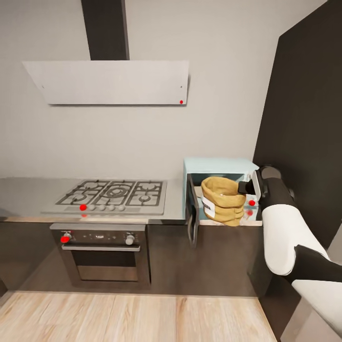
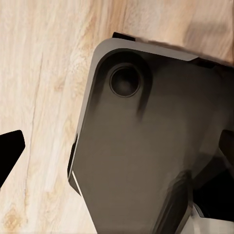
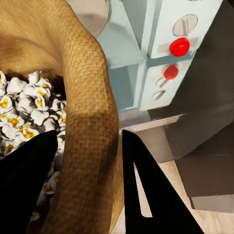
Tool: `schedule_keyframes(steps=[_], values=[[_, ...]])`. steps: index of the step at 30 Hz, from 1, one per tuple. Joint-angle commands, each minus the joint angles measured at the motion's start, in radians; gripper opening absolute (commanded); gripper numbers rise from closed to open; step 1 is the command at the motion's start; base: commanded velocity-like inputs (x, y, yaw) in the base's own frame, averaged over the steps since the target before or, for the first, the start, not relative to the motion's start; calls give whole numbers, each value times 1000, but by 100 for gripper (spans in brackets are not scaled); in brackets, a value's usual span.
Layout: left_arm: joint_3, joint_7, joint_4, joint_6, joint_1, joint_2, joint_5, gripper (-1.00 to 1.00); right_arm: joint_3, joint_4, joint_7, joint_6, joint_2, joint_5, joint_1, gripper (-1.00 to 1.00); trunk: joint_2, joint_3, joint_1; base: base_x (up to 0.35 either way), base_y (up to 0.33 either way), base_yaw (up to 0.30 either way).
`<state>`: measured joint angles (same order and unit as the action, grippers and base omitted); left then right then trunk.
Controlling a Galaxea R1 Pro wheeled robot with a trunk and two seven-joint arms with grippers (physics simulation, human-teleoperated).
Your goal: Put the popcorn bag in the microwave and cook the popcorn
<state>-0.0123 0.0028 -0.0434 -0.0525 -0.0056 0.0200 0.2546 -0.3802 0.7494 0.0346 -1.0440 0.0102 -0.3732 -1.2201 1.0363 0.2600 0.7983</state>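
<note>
Right wrist view: right pincer (image 3: 87, 180) pinching rolled rim of mustard-tan wrinkly paper popcorn bag (image 3: 73, 73), white popped popcorn (image 3: 19, 107) inside.
Risk: tipping bag, spilling popcorn, if tugged against mint-blue microwave (image 1: 218, 167).

One popcorn bag (image 1: 222, 200); one microwave (image 1: 218, 167); one gas hob (image 1: 111, 194); one oven (image 1: 102, 254); one hood (image 1: 109, 81); one red knob on microwave panel (image 3: 179, 47); popped popcorn (image 3: 19, 105) too many to count.

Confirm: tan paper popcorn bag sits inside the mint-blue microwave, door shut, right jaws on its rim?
Wrong on the door and on the bag's place. The head view shows the mint-blue microwave with its dark door swung open. The tan paper popcorn bag is at the microwave's open front, not yet inside, and the right gripper has its jaws astride the rim.
</note>
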Motion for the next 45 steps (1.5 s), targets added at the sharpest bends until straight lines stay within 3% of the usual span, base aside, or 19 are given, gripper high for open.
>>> schedule_keyframes(steps=[1,45], values=[[-1,0,0,-3,-1,0,2,100,-1,1,3,-3,-1,-4,-1,-100,1,1,1,274,0,0],[0,0,0,-3,-1,0,3,100,3,-19,-4,-3,5,-7,-1,-100,1,1,1,153,0,0]])
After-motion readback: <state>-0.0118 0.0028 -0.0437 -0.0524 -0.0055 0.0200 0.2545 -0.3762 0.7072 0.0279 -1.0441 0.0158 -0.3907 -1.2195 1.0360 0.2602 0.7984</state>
